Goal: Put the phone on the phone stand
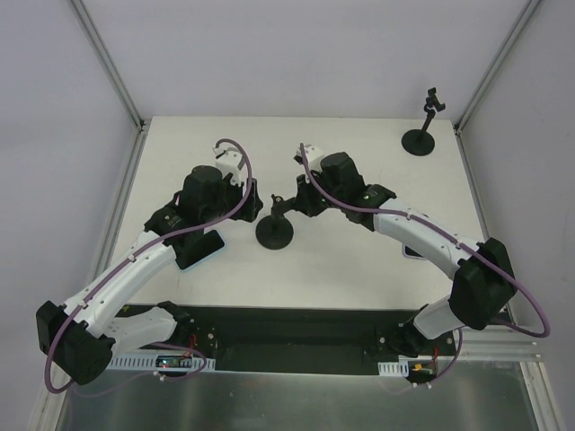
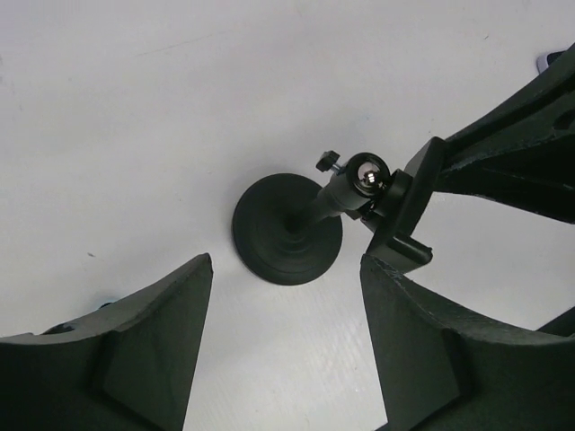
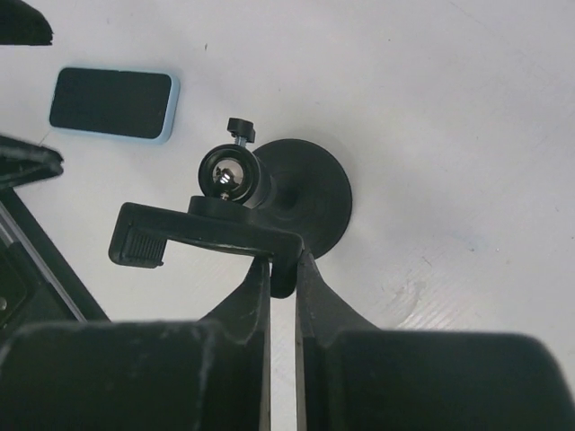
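- Centrally, the phone stand (image 1: 274,231) sits upright on the white table (image 1: 350,278), round base flat.
- The right gripper (image 3: 283,262) has its jaws pinched almost together on the stand's clamp bracket (image 3: 202,235).
- The left gripper (image 2: 286,269) hangs above the stand's base, jaws spread wide, holding nothing.
- The phone (image 3: 112,104) lies flat on the table, apart from the stand, near the left arm.
- A second stand (image 1: 420,135) occupies the far right corner.

Left arm (image 1: 135,265) and right arm (image 1: 431,238) bend inward, facing each other. Left hand (image 2: 286,269) hovers, fingers (image 2: 153,346) wide apart; right hand (image 3: 283,262) pinches the phone stand (image 3: 314,184) tight.
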You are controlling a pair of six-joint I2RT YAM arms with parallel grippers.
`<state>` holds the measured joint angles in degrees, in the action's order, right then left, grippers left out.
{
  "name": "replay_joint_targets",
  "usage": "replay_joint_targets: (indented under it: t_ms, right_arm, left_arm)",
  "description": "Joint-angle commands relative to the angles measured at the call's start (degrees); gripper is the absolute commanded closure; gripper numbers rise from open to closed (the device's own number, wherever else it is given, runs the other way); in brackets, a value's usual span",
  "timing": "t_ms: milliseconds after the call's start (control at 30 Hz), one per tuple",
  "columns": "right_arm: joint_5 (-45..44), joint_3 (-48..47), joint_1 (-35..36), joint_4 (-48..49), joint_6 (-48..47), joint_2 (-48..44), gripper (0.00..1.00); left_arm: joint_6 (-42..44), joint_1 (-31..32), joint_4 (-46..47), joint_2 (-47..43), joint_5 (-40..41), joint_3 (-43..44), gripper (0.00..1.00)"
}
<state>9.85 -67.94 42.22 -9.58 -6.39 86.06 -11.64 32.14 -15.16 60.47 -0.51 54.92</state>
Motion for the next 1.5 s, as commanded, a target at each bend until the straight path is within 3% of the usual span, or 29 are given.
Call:
replay_joint_targets:
  t_ms: [0,67,200,667,833,967,1167,1333,1467]
  right_arm:
    - [7.5,-3.3,-1.9,-1.8,-6.9,-0.6,0.99]
    - [8.3,-3.2,-2.7,-2.5,-8.3,-1.2,0.99]
    - [10.4,-2.4,-2.8,-2.5,-10.7,-2.9,0.99]
    - [12.7,-2.1,-4.9,-2.7,-11.8,-4.1,0.99]
    - [2.9,-1.4,-4.1,-1.0,-5.9,-4.8,0.99]
    - [-12.9,-0.2,-3.0,-2.4,2.1,-6.9,0.99]
    - [-25.9,1.5,2.2,-4.2,10.5,-9.6,0.99]
    - [-28.8,1.0,3.7,-6.4,14.7,-8.5,0.99]
    - [-28.4,0.8,4.0,-5.6,15.3,-7.6,0.96]
  left_arm:
    - [-2.6,-1.1,2.6,0.1,0.6,-0.2,0.38]
    - [-3.8,-1.9,2.8,1.3,-2.2,-0.4,0.46]
    - [-6.0,-2.6,3.2,5.1,-9.0,0.4,0.50]
    - [-10.7,-5.6,5.8,9.8,-18.3,-0.5,0.53]
    - [-11.5,-6.4,6.3,9.4,-17.9,-1.0,0.51]
    - [-12.4,-7.9,6.3,8.8,-17.2,-1.4,0.46]
    - [-14.2,-9.1,6.3,4.1,-10.6,-3.5,0.43]
    - [-15.3,-13.3,3.9,-0.7,-13.4,-5.3,0.30]
    - [-16.3,-18.2,0.6,-3.5,-17.4,-7.5,0.27]
